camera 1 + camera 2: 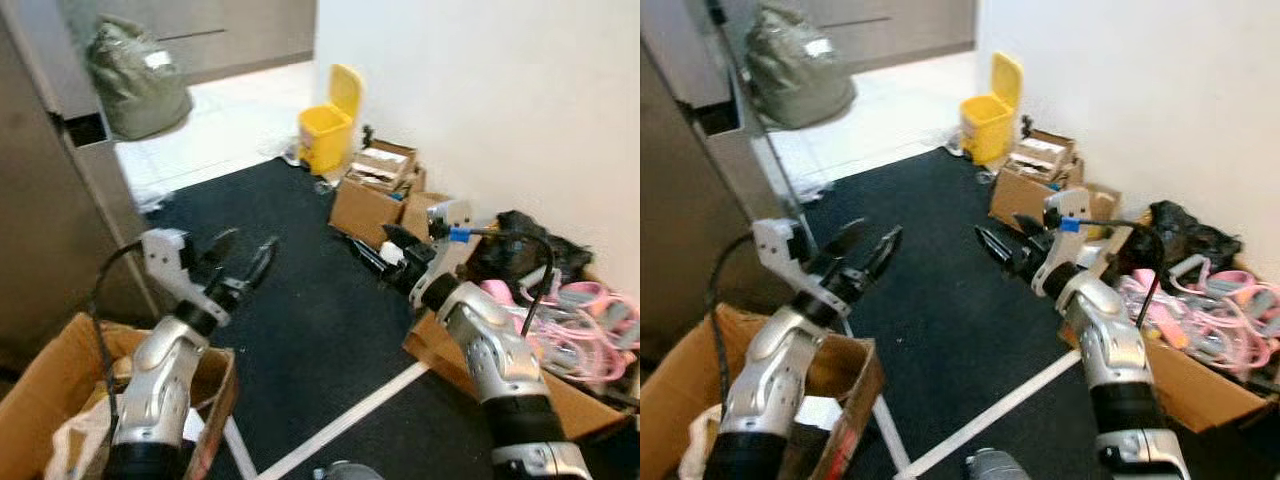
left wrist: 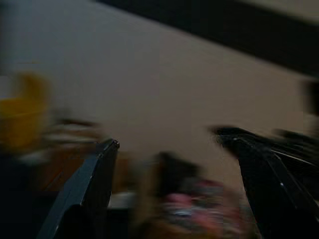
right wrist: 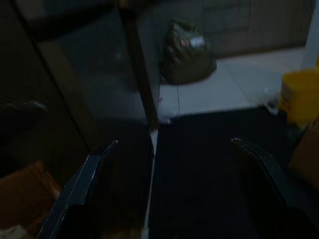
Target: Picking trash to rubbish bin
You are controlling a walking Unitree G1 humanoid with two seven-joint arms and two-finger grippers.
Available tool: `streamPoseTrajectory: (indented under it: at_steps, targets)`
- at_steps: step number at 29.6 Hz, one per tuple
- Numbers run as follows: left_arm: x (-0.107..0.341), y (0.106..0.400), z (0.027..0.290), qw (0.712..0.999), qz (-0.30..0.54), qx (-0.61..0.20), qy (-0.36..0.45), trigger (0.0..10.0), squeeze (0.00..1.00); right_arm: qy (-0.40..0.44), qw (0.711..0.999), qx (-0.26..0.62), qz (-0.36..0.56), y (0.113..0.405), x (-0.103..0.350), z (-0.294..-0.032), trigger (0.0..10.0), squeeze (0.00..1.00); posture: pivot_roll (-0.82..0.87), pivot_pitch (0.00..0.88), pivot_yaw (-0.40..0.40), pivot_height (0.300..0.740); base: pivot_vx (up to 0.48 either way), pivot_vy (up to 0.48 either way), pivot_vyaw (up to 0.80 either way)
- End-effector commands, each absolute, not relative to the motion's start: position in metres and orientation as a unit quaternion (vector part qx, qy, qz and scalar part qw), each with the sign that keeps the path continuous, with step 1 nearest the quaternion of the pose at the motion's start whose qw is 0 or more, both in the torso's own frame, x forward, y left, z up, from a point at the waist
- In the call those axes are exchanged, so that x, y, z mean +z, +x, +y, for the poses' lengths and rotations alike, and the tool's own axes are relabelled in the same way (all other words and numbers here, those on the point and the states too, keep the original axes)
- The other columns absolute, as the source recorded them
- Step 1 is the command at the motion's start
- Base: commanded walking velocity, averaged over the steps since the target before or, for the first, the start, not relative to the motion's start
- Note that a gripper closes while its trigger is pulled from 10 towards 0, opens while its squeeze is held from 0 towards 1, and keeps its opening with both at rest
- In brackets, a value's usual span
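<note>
The rubbish bin [image 1: 327, 128], yellow with its lid tipped up, stands against the white wall [image 1: 480, 100] at the far edge of the dark carpet [image 1: 300, 300], where the carpet meets the pale tiled floor [image 1: 230, 125]; just beside it along the wall sits a brown cardboard box [image 1: 372, 195] holding papers, and nearer the robot a larger box [image 1: 520, 375] heaped with pink and white cords [image 1: 580, 325], a black bag [image 1: 525, 245] behind it. The right claw [image 1: 1000, 245] is held out over the carpet near these boxes, its two fingers spread apart and empty; the right wrist view looks past them to a bulging green sack [image 3: 187, 52] on the tiles by a grey cabinet [image 1: 50, 200]. The left claw [image 1: 243, 258] is raised over the carpet well short of the bin, its fingers spread too and holding nothing; its wrist view is blurred, showing what may be the bin as a yellow smear. Below the left arm stands an open cardboard carton [image 1: 60, 400] with crumpled pale material inside; a white line [image 1: 350, 420] crosses the carpet between the arms.
</note>
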State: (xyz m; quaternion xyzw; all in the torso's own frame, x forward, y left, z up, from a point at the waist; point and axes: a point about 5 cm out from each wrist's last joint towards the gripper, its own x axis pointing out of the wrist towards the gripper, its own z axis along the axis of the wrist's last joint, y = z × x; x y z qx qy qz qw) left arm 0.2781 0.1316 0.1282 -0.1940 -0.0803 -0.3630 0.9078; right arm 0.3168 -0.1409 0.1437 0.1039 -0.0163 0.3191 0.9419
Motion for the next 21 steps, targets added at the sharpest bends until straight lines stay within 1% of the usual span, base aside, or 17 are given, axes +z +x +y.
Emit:
streamPoseTrajectory:
  at_steps: [1, 2, 3, 4, 5, 6, 7, 9, 21]
  targets:
    - [0.1239, 0.2809, 0.1303, 0.892, -0.067, -0.391, -0.215, 9.8, 0.0, 0.121, 0.936, 0.33, 0.002, 0.3137, 0.1349, -0.1397, 10.0, 0.0, 0.04, 0.0, -0.039, 0.74, 0.0, 0.0, -0.75]
    - [0.126, 0.283, 0.1299, 0.889, -0.071, -0.397, -0.215, 10.0, 0.0, 0.124, 0.934, 0.336, 0.001, 0.3129, 0.135, -0.1391, 10.0, 0.0, 0.03, 0.0, -0.032, 0.74, 0.0, 0.0, -0.76]
    - [0.1281, 0.2844, 0.1296, 0.884, -0.075, -0.403, -0.223, 9.3, 0.0, 0.126, 0.931, 0.343, -0.001, 0.3117, 0.1358, -0.1383, 10.0, 0.0, 0.03, 0.0, -0.03, 0.74, 0.0, 0.0, -0.76]
    - [0.1284, 0.2844, 0.1296, 0.883, -0.075, -0.404, -0.227, 9.3, 0.0, 0.127, 0.93, 0.344, -0.002, 0.3113, 0.1361, -0.1381, 10.0, 0.0, 0.03, 0.0, -0.03, 0.74, 0.0, 0.0, -0.76]
    - [0.1283, 0.2839, 0.1302, 0.881, -0.077, -0.405, -0.233, 9.5, 0.0, 0.132, 0.93, 0.344, -0.002, 0.3112, 0.136, -0.1381, 10.0, 0.0, 0.03, 0.0, -0.028, 0.74, 0.0, 0.0, -0.76]
    - [0.1283, 0.2839, 0.1302, 0.881, -0.077, -0.405, -0.233, 9.5, 0.0, 0.132, 0.93, 0.344, -0.002, 0.3112, 0.136, -0.1381, 10.0, 0.0, 0.03, 0.0, -0.028, 0.74, 0.0, 0.0, -0.76]
    - [0.128, 0.2837, 0.1312, 0.88, -0.078, -0.402, -0.238, 10.0, 0.0, 0.141, 0.929, 0.343, -0.003, 0.3111, 0.1358, -0.1384, 10.0, 0.0, 0.03, 0.0, -0.028, 0.74, 0.0, 0.0, -0.76]
    - [0.1272, 0.2834, 0.1333, 0.882, -0.083, -0.392, -0.247, 10.0, 0.0, 0.159, 0.925, 0.345, 0.0, 0.3106, 0.1346, -0.1394, 10.0, 0.0, 0.03, 0.0, -0.03, 0.74, 0.0, 0.0, -0.76]
    - [0.1257, 0.2858, 0.1375, 0.88, -0.085, -0.399, -0.243, 10.0, 0.0, 0.164, 0.921, 0.353, 0.002, 0.3119, 0.134, -0.1394, 10.0, 0.0, 0.03, 0.0, -0.028, 0.74, 0.0, 0.0, -0.77]
